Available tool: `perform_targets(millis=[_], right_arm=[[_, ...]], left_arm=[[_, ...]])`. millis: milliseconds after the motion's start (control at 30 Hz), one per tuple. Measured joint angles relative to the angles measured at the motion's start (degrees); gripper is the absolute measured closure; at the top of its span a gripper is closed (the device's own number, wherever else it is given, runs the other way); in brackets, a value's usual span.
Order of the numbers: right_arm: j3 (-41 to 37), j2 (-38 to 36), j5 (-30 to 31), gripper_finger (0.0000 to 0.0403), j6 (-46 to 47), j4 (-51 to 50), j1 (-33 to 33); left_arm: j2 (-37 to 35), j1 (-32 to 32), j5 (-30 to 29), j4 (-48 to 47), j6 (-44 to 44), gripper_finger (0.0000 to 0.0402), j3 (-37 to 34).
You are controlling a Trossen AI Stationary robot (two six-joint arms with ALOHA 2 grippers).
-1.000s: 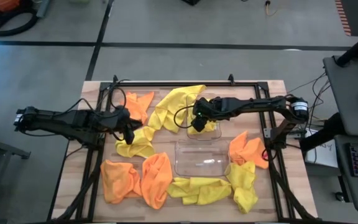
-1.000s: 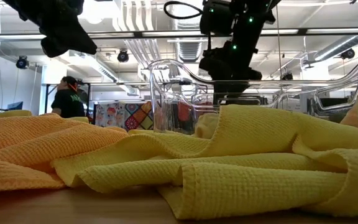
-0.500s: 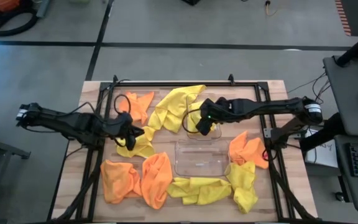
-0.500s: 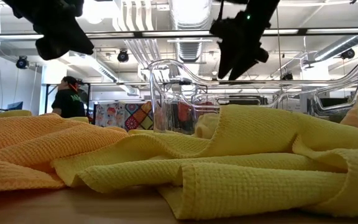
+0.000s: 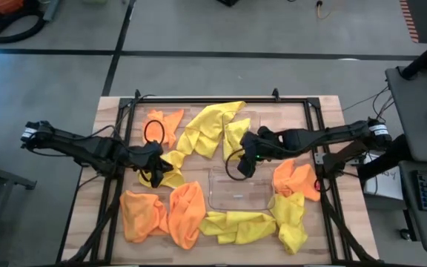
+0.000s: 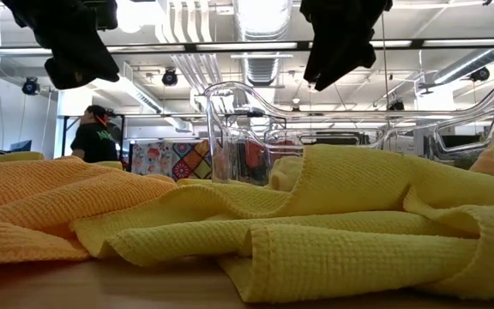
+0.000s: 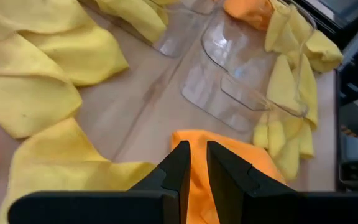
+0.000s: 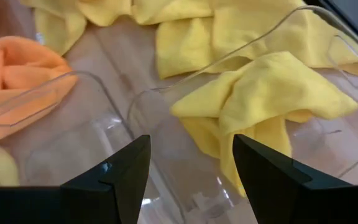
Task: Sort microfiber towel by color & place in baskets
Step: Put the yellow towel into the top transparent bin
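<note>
Yellow and orange microfiber towels lie crumpled around two clear baskets. The far basket (image 5: 258, 124) holds a yellow towel (image 8: 260, 99). The near basket (image 5: 236, 194) shows no towel inside. My right gripper (image 8: 191, 180) hangs open over the two baskets' neighbouring walls (image 5: 247, 162) and holds nothing. My left gripper (image 7: 197, 165) hovers over a yellow towel (image 5: 167, 175) at the table's left. Its fingers are shut to a narrow slit with nothing between them. An orange towel (image 7: 241, 155) lies just beyond their tips.
Orange towels lie at the near left (image 5: 143, 215) (image 5: 187, 211), far left (image 5: 163, 122) and right (image 5: 295, 178). Yellow ones lie along the near edge (image 5: 236, 226) (image 5: 291, 219) and at the far middle (image 5: 206, 130). A black frame (image 5: 221, 100) borders the board.
My right gripper has risen and drawn back from the far basket toward the table's near edge, staying open. The yellow towel lies still in that basket. My left gripper has sunk slightly and shifted toward the near edge.
</note>
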Motion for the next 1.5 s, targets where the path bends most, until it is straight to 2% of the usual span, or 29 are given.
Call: perform_targets(millis=[167, 467, 900, 1133, 1500], right_arm=[[0.0, 0.0, 0.0, 0.0179, 0.9, 0.0, 2.4], [0.0, 0.0, 0.0, 0.0179, 0.9, 0.0, 5.5], [0.0, 0.0, 0.0, 0.0179, 0.4, 0.2, 5.6], [0.0, 0.0, 0.0, 0.0179, -0.3, 0.2, 5.6], [0.0, 0.0, 0.0, 0.0179, -2.6, 0.2, 5.6]], left_arm=[[0.1, 0.0, 3.3, -1.7, 0.2, 0.0363, 0.0], [2.1, -0.1, 3.8, -10.7, -2.0, 0.0363, 0.0], [9.2, -0.1, 3.8, -12.7, -6.7, 0.0363, 0.0], [11.4, 0.1, 2.1, -20.2, -10.2, 0.0363, 0.0], [14.1, 0.1, 2.1, -20.0, -9.0, 0.0363, 0.0]])
